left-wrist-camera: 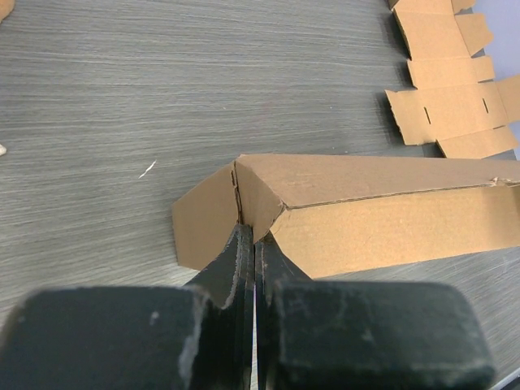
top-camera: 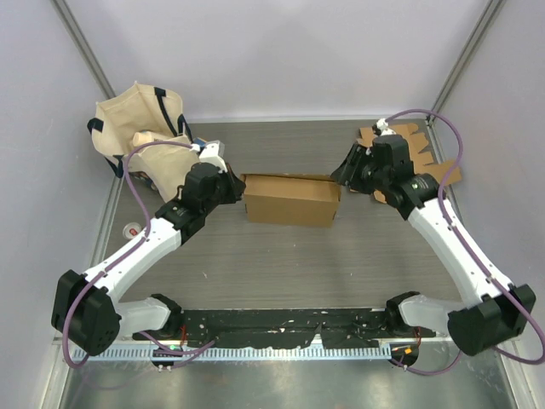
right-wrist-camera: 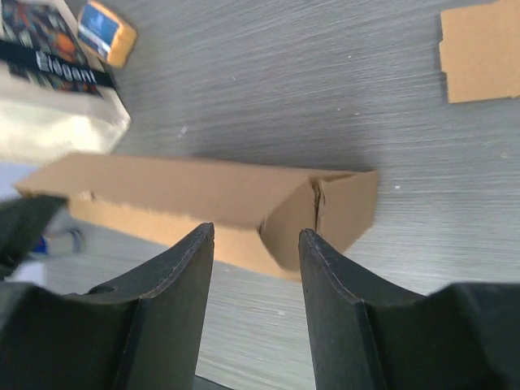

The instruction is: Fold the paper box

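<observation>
Pincers two: left pincer (left-wrist-camera: 253, 237) seemingly clamped on one paper box (top-camera: 291, 200), right pincer (right-wrist-camera: 256, 232) apart.

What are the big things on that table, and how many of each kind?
Robot arms: 2 (left arm, right arm)
Cardboard box, partly folded: 1
Pile of flat cardboard cut-outs: 1 (sheets overlap, so I cannot count them)
Cloth bag: 1
Total: 5
</observation>
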